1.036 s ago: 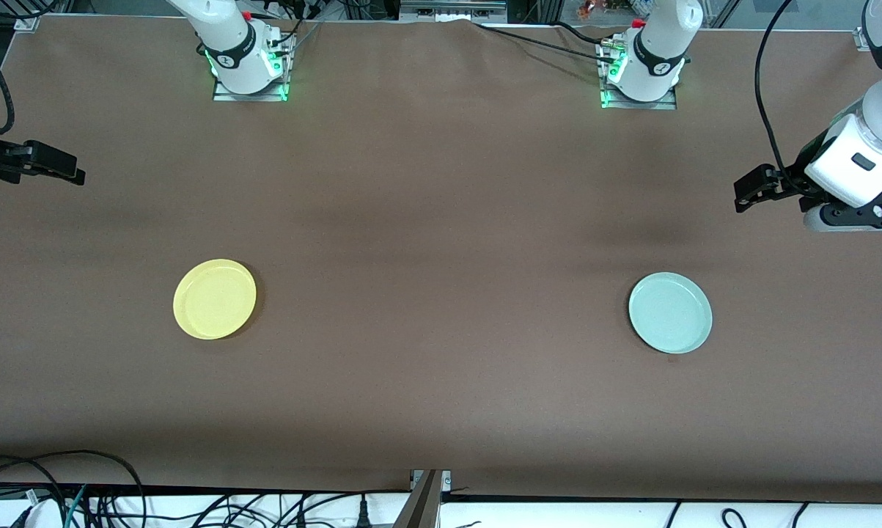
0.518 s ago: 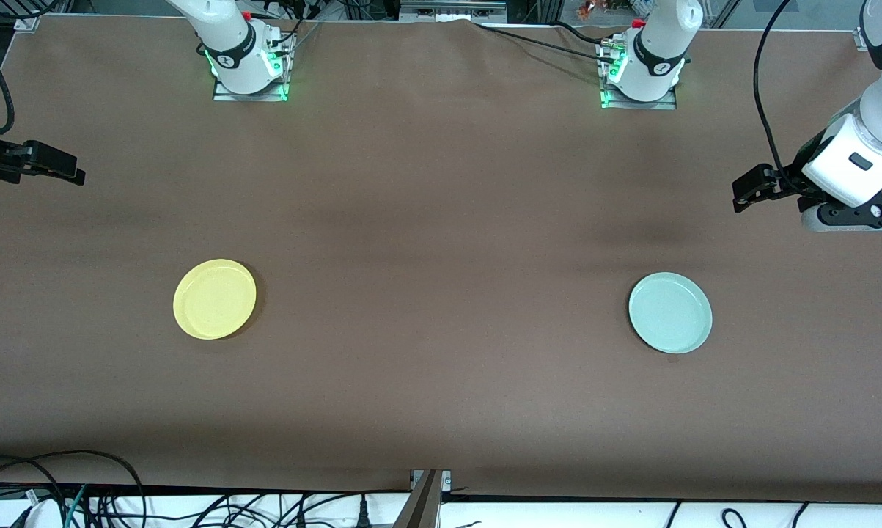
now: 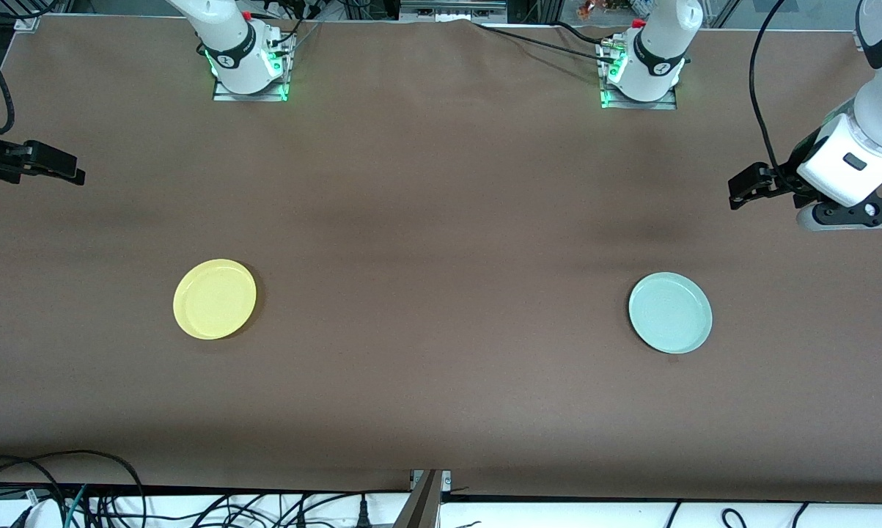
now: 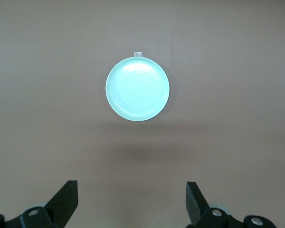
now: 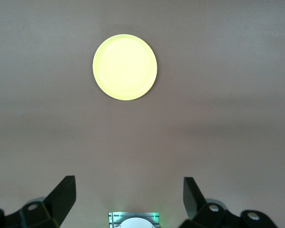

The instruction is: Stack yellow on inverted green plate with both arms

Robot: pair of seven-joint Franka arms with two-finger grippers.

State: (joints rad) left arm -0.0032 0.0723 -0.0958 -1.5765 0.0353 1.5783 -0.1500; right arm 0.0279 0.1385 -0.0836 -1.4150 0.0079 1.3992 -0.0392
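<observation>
1. Front view: one yellow plate (image 3: 214, 298) and one green plate (image 3: 670, 312) were counted, both rim-up on the table (image 3: 441, 220), well apart. The right gripper (image 3: 41, 165) and left gripper (image 3: 752, 187) were held high, away from either plate, presumably for overview.
2. Left wrist view: the left gripper's fingers (image 4: 66, 202) were spread wide, empty; the green plate lay ahead.
3. Right wrist view: the right gripper's fingers (image 5: 64, 195) were likewise wide, empty; the yellow plate lay ahead.

Even, fairly bright overhead light on the matte brown tabletop (image 3: 441, 411), soft blurred shadow bands across its middle, thin dark shadow at the yellow plate (image 3: 214, 298) rim, green plate (image 4: 137, 89) washed bright in the left wrist view, yellow glaring in the right wrist view, front view sharp.
</observation>
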